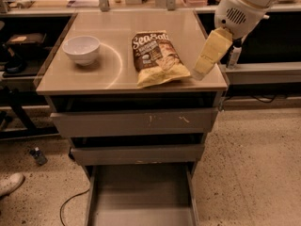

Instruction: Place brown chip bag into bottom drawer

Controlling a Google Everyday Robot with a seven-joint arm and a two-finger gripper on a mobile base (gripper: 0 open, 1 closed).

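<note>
One pincer (pixel 199 70), a pale yellow wedge at the end of the white arm (pixel 244 6), hangs tip-down over the right front corner of the bench (pixel 56 76) and carries nothing. Seen from this side, I cannot tell whether it is spread or closed. It slants down and to the left, so its tip sits just beside the lower right corner of the brown chip bag (pixel 157 58); whether the two touch I cannot tell. That lean looks deliberate: the right side of the bag is free and nearest the arm, so coming in from there seems the shortest way to a grasp. The bag lies flat on the bench top, its dark lettered end toward the back and its yellow end toward the front edge, so the task's thing is not yet lifted and the job reads as barely begun. A white bowl (pixel 81 48) stands well apart on the left, too far off to hinder a pickup. Below the bench top, the two upper drawers (pixel 136 122) are pushed in. The bottom drawer (pixel 141 194) is pulled out toward the camera with its flat grey floor showing, presumably left that way so the bag can be lowered in past the front edge. On the floor to the left lie a cable (pixel 70 204) and the toe of a shoe (pixel 9 182), both away from the arm's likely path.
</note>
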